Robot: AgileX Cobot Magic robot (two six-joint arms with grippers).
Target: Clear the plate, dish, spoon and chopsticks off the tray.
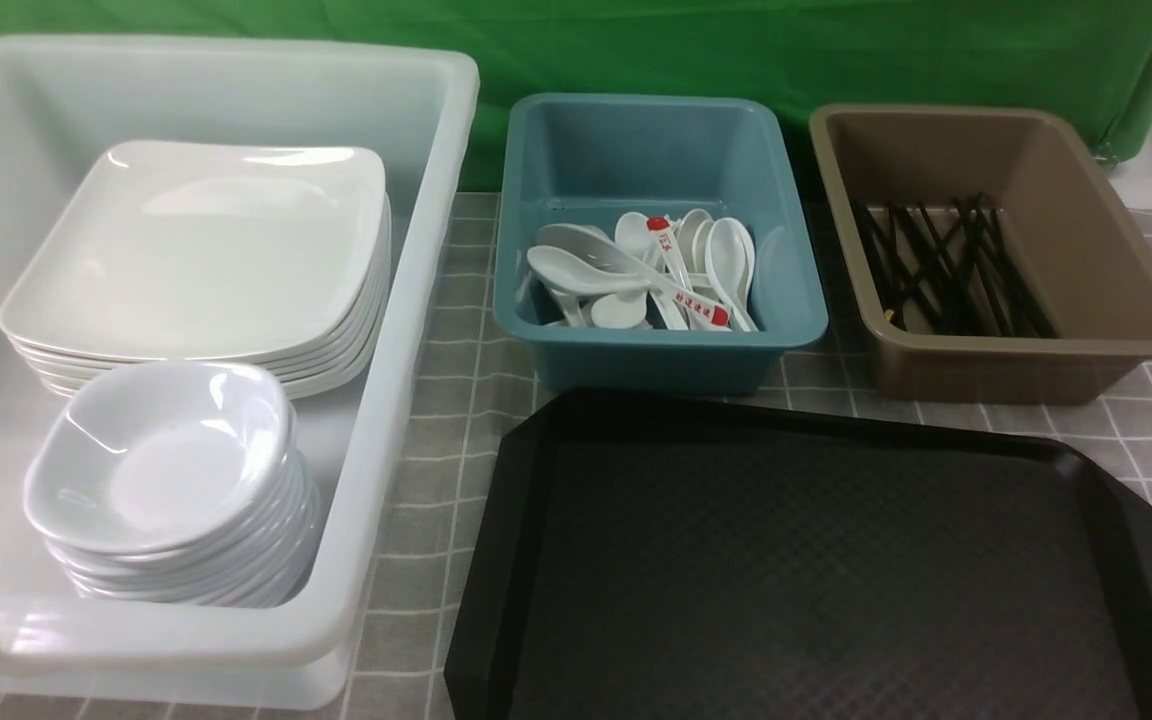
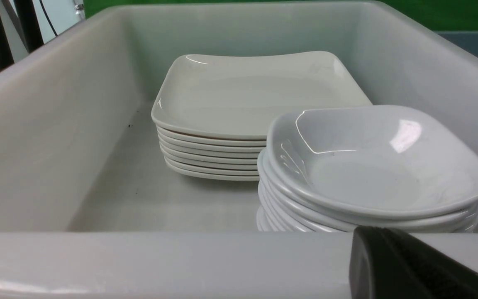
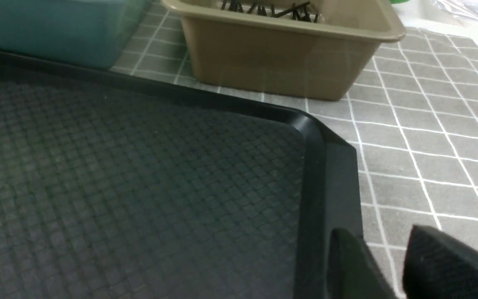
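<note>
The black tray (image 1: pixel 816 570) lies bare in front of me, and its corner also shows in the right wrist view (image 3: pixel 118 187). White square plates (image 1: pixel 206 240) are stacked in the white bin (image 1: pixel 416 300), with a stack of small deep dishes (image 1: pixel 161 455) nearer me. White spoons (image 1: pixel 586 270) lie in the teal bin, and black chopsticks (image 1: pixel 946 260) lie in the brown bin. My left gripper (image 2: pixel 371 241) is shut and empty over the white bin's near rim (image 2: pixel 139 257), facing the dishes (image 2: pixel 371 162) and plates (image 2: pixel 247 91). My right gripper (image 3: pixel 382 232) is open and empty over the tray's right rim.
The teal bin (image 1: pixel 656 350) and the brown bin (image 1: pixel 996 375) stand behind the tray on a grey checked cloth (image 1: pixel 456 420). Some of the white spoons have red lettering on their handles. A green curtain closes off the back.
</note>
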